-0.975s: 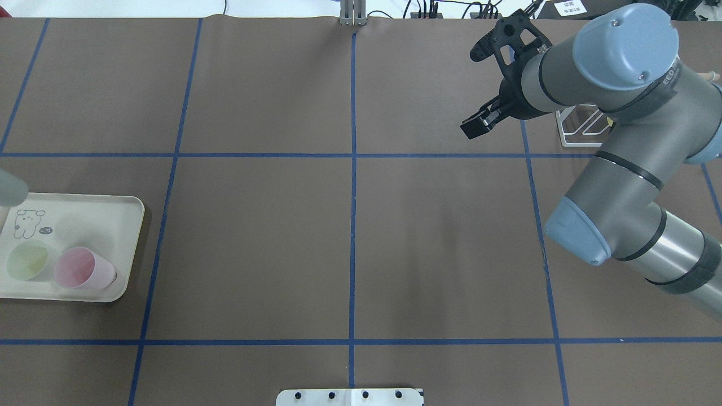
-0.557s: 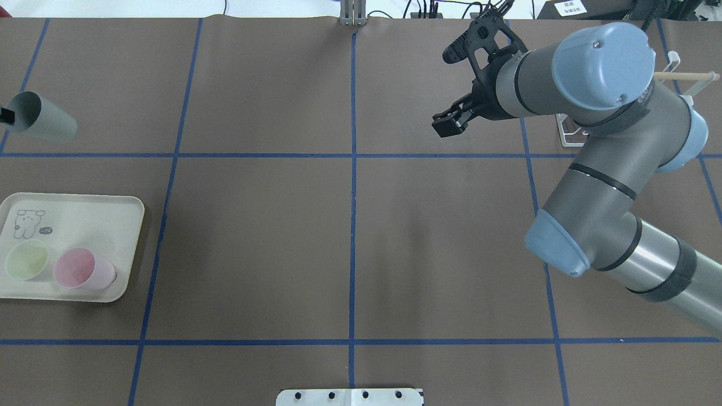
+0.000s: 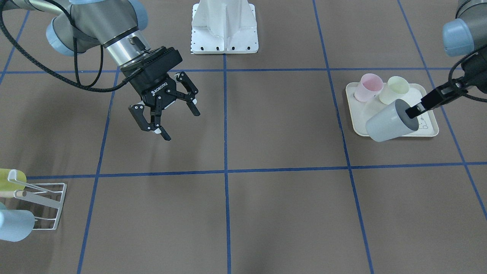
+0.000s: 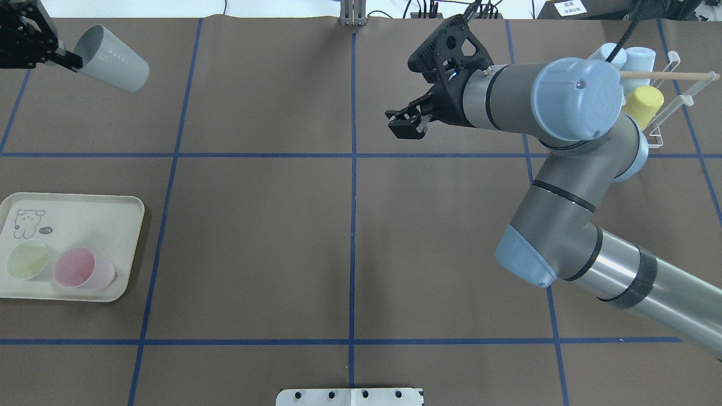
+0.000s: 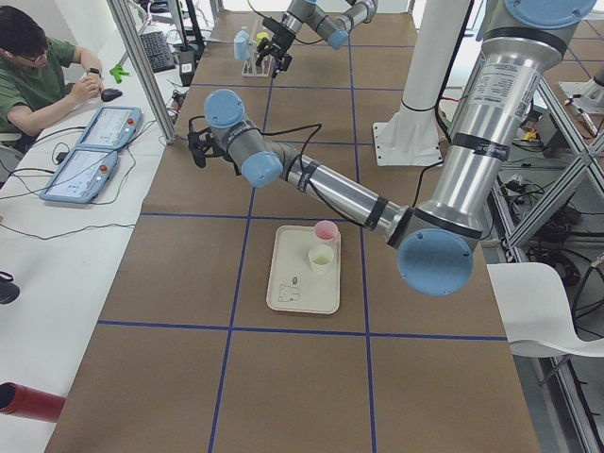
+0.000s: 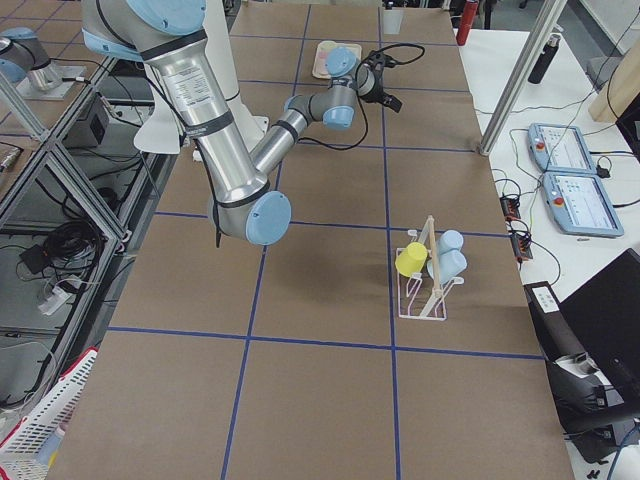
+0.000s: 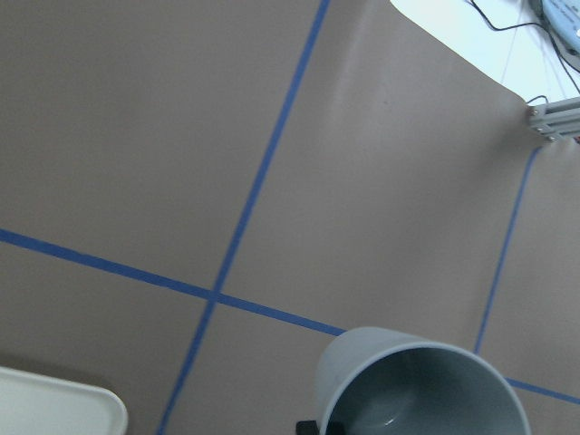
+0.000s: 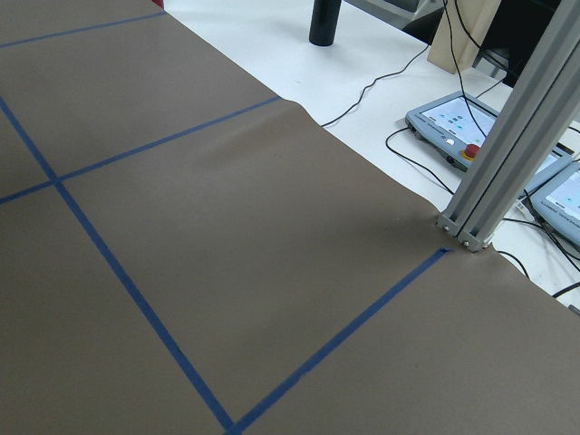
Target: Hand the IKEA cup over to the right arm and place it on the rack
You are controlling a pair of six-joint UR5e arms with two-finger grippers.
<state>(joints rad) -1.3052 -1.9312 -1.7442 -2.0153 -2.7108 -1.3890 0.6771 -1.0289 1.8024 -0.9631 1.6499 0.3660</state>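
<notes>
Handover stage, I'd say: the left fingers pinch the grey cup by its rim, tilted, aloft over the surface's left side. The right fingers are spread wide and empty, well apart from it. They need to meet next, before the rack.

Open table stretches between the spread right claw and the grey cup pinched by the left claw. A tray holding a pink cup and a green cup occupies the near left edge. The rack, hung with a yellow cup and blue cups, fills the far right.
</notes>
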